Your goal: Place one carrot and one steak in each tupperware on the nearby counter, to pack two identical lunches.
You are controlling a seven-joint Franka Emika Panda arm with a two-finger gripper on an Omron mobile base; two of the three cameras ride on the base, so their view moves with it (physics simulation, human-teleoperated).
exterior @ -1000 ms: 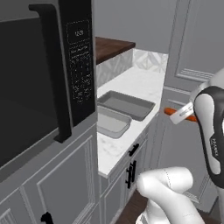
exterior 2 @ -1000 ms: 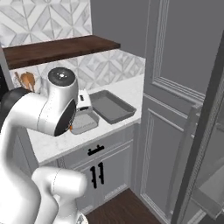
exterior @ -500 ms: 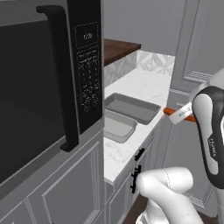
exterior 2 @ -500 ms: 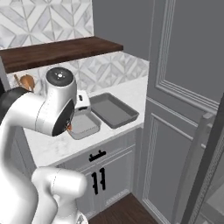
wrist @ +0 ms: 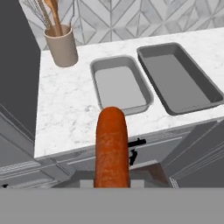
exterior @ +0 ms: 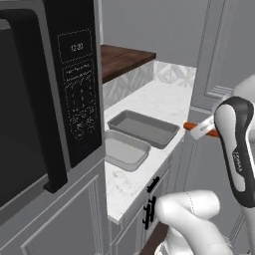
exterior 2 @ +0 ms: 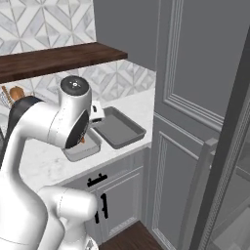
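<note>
Your fingers (wrist: 112,183) are squeezed tight on a carrot (wrist: 112,148); you hold it up in the air, just off the near edge of the white tabletop (wrist: 65,113); two grey tupperware boxes (wrist: 120,85) sit side by side there, nothing inside.

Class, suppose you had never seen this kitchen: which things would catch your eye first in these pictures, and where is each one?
First, the bright orange carrot gripped in the gripper, its jaws shut on it, short of the counter's front edge. Next, two empty grey tupperware trays side by side on the white marbled counter. On the left, a black microwave looms beside them.
</note>
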